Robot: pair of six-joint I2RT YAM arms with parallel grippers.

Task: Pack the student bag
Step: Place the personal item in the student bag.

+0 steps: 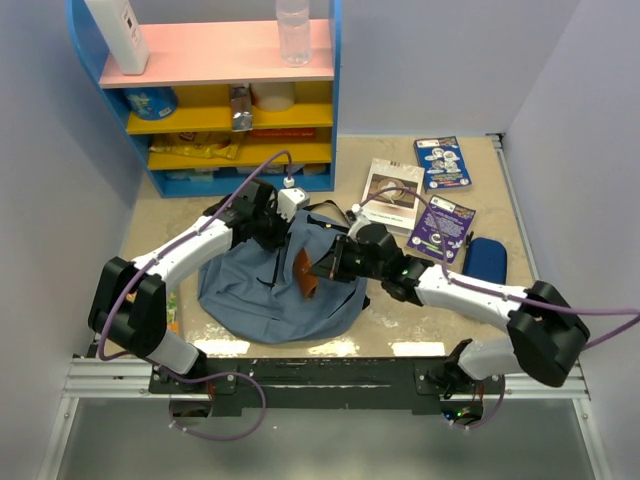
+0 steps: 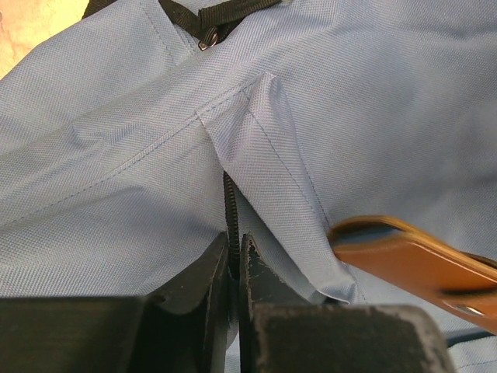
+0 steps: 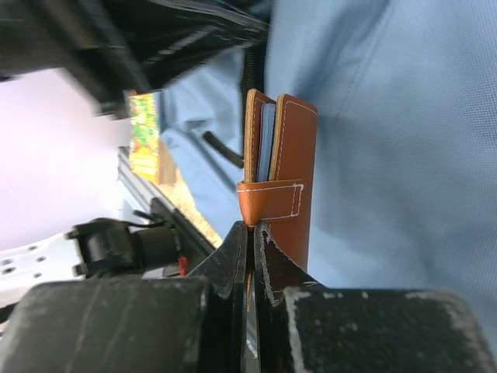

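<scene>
The slate-blue student bag (image 1: 255, 295) lies at the table's middle, between the arms. My left gripper (image 1: 272, 238) is over the bag's upper part. In the left wrist view it (image 2: 235, 245) is shut on the bag's black zipper edge (image 2: 229, 203), holding up a fold of fabric (image 2: 264, 140). My right gripper (image 1: 328, 264) is shut on a brown leather notebook (image 1: 305, 272) and holds it over the bag beside the left gripper. In the right wrist view the jaws (image 3: 253, 228) pinch the notebook's strap end (image 3: 283, 155). The notebook also shows in the left wrist view (image 2: 411, 264).
Three books (image 1: 442, 162) (image 1: 392, 195) (image 1: 442, 228) and a dark-blue pencil case (image 1: 487, 258) lie at the right. A blue shelf (image 1: 225, 95) with bottles and snacks stands at the back left. A green-yellow packet (image 1: 172, 312) lies by the left arm's base.
</scene>
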